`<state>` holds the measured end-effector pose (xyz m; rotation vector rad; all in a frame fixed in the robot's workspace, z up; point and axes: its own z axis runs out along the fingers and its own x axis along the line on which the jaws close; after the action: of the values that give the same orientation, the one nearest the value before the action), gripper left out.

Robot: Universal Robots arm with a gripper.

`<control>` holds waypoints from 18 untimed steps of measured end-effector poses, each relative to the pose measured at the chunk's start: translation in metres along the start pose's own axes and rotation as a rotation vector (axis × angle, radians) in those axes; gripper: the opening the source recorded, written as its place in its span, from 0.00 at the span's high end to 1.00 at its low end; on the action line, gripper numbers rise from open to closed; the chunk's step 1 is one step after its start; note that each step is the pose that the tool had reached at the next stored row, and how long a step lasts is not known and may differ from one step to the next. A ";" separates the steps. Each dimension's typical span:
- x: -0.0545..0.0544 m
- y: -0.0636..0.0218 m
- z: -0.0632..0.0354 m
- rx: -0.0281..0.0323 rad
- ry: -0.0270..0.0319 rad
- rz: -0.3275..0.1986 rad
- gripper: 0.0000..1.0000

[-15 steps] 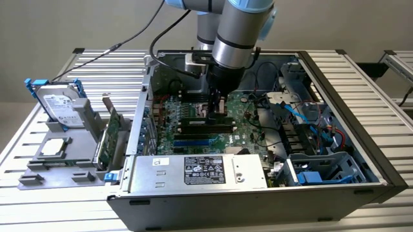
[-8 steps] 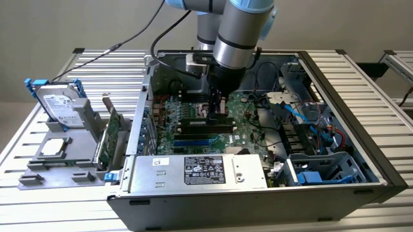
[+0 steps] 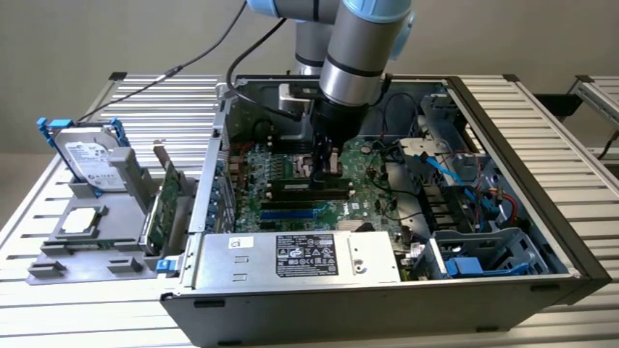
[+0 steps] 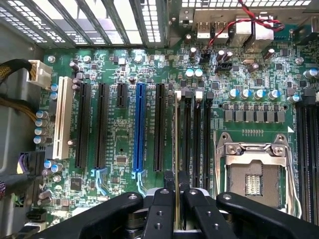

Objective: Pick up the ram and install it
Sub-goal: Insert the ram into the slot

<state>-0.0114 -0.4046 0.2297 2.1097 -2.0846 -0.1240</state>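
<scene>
The open computer case (image 3: 541,181) is lying on its side with the arm (image 3: 353,65) reaching down into it, and the motherboard (image 4: 119,124) is spreading out directly beneath the gripper (image 4: 177,211). The gripper is pinching the ram (image 4: 177,149) between nearly closed fingers. The thin stick is standing upright, edge-on, and running straight out ahead of them over the bank of black memory slots (image 4: 197,144). It is lining up with the outermost slot of that bank, on the gripper's side away from the processor socket (image 4: 251,172) and towards the blue expansion slot (image 4: 140,129). Whether its lower edge is already entering the slot I cannot tell. To seat it well, I judge, the gripper should be holding the stick parallel to the slot along its whole length. It should be pressing straight down rather than at a tilt, so that neither end is riding up or skewing against the end latches. Well off to one side of the gripper, outside the case, a grey fixture (image 3: 87,246) is holding a hard drive (image 3: 87,156) and a green expansion card (image 3: 167,199).
</scene>
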 end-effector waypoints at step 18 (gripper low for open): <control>-0.001 -0.0015 0.0063 -0.0005 0.0032 0.000 0.86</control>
<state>-0.0111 -0.4040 0.2232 2.1079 -2.0828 -0.1210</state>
